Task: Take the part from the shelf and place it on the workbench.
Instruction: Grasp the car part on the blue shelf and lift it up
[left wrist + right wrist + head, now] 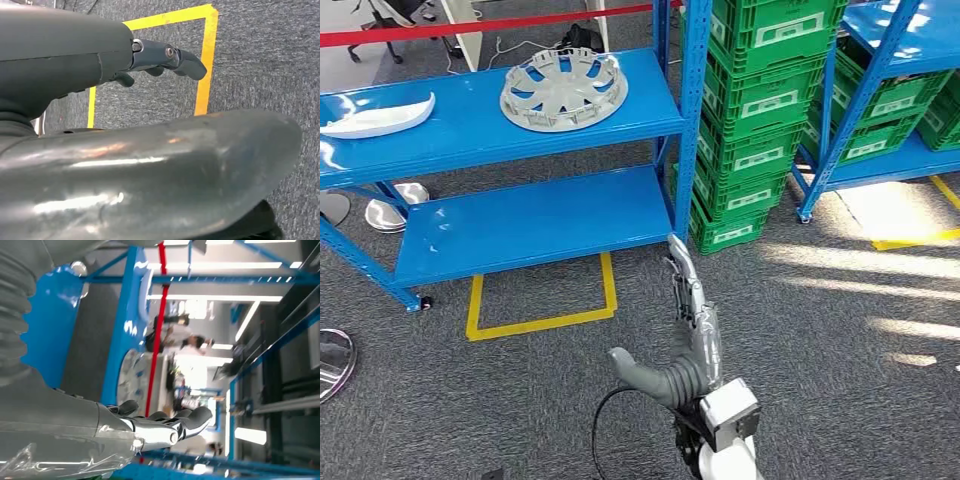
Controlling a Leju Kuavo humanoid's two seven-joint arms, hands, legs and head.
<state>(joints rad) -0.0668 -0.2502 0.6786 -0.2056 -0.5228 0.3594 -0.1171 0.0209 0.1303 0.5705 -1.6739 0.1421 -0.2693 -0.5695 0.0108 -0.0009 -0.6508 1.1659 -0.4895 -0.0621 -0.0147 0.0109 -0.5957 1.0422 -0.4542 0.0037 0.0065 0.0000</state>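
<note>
Grey, coarse-woven carpet is seen across the head view, with a blue metal shelf [546,215] standing on it as the landmark. On the top deck of that shelf a round, pale grey spoked wheel cover [564,90] lies flat, and a long curved white trim piece [376,118] lies on the same deck, well apart from the wheel cover. A rectangle of yellow floor tape [543,322] is marked just in front of the shelf, a red barrier tape [486,25] is stretched behind it, and stacked green ribbed plastic crates [754,110] are set just beside the shelf's end post. The right hand [687,325] is raised in front of the shelf's lower deck, its silver fingers extended and the thumb spread, with nothing held. In the left wrist view the left hand [113,70] is shown over the carpet and the yellow tape, its dark fingers [168,57] held out with nothing in them, above a glossy dark curved cover. In the right wrist view the shiny fingers [162,427] are stretched out empty toward the shelf, where the wheel cover is seen on the blue deck, with people and bright ceiling lights beyond.
</note>
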